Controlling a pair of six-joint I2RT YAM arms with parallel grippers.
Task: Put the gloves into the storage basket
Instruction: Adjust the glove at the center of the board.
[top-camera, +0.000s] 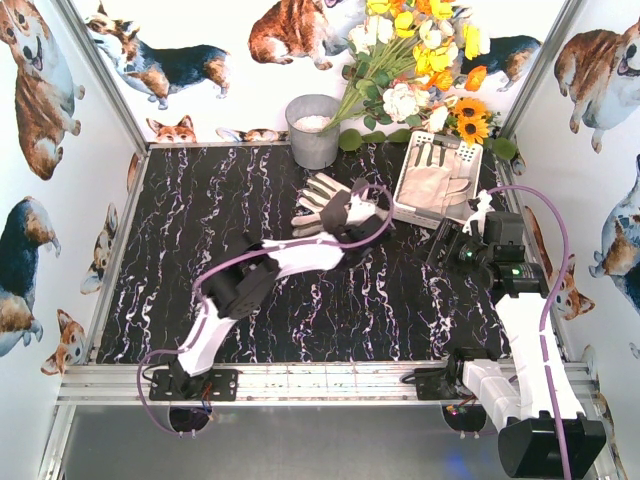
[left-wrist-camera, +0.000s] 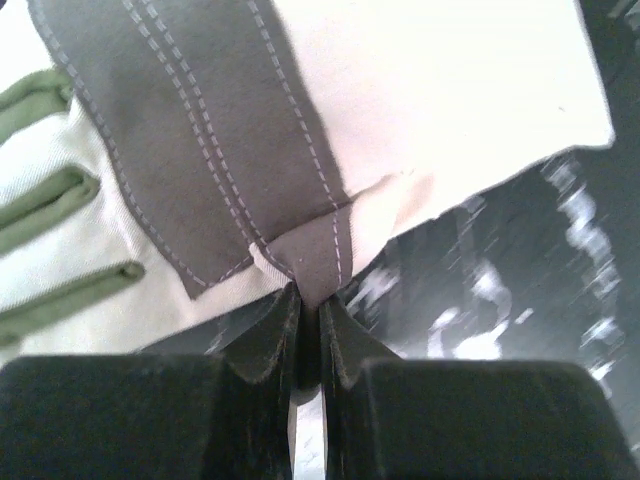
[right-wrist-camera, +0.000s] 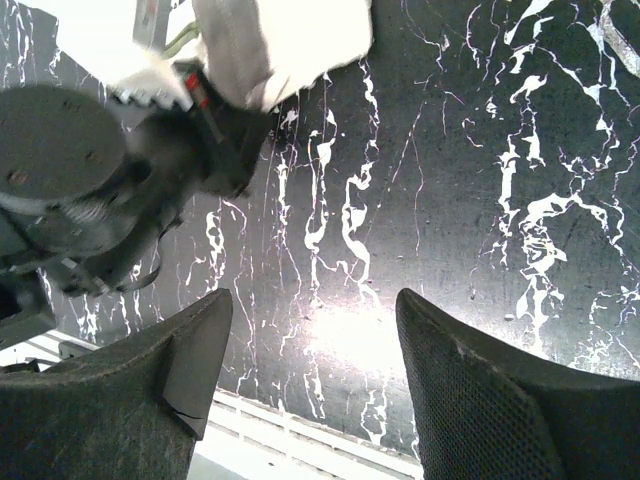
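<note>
A cream-white glove (top-camera: 322, 198) with grey-brown patches lies on the black marble table left of the storage basket. My left gripper (top-camera: 346, 213) is shut on the edge of its cuff. In the left wrist view the jaws (left-wrist-camera: 312, 300) pinch the grey-brown patch of the glove (left-wrist-camera: 300, 120). The white perforated storage basket (top-camera: 404, 178) stands at the back right with at least one glove (top-camera: 437, 183) lying in it. My right gripper (top-camera: 443, 250) is open and empty just in front of the basket. In the right wrist view it (right-wrist-camera: 315, 330) hovers over bare table.
A grey metal bucket (top-camera: 313, 130) stands at the back centre. A bunch of flowers (top-camera: 420, 60) leans over the back right behind the basket. The left arm's wrist (right-wrist-camera: 90, 190) shows in the right wrist view. White walls with dog pictures enclose the table.
</note>
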